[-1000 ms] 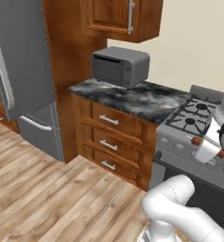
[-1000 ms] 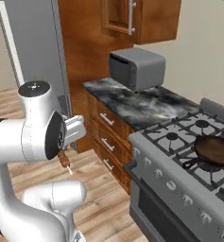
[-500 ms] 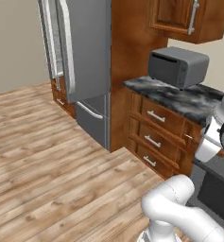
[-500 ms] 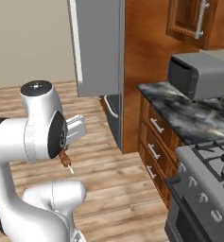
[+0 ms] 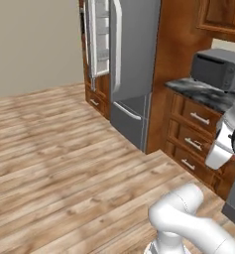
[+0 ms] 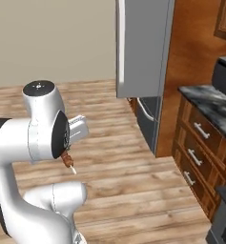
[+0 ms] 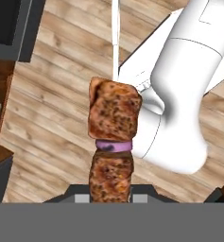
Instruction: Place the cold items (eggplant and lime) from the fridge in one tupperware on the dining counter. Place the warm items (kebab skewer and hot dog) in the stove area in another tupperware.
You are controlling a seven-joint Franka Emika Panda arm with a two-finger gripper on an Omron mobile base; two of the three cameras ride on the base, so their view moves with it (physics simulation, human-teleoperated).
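Gripping the kebab skewer (image 7: 114, 142), the gripper (image 7: 111, 198) seems closed on its lower meat chunk; the fridge (image 5: 131, 69) stands at upper centre, apparently open.

The arm is folded back low, jaws clamped on the kebab skewer (image 7: 112, 142).

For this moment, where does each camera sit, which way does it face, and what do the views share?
Left base view: behind the arm on its left, facing the fridge and the microwave; arm at lower right.
Right base view: behind on the right, facing the same fridge; arm at lower left, kebab skewer under it.
Hand view: along the gripper, down at the wood floor, skewer held between the fingers.
Both base views share the fridge.
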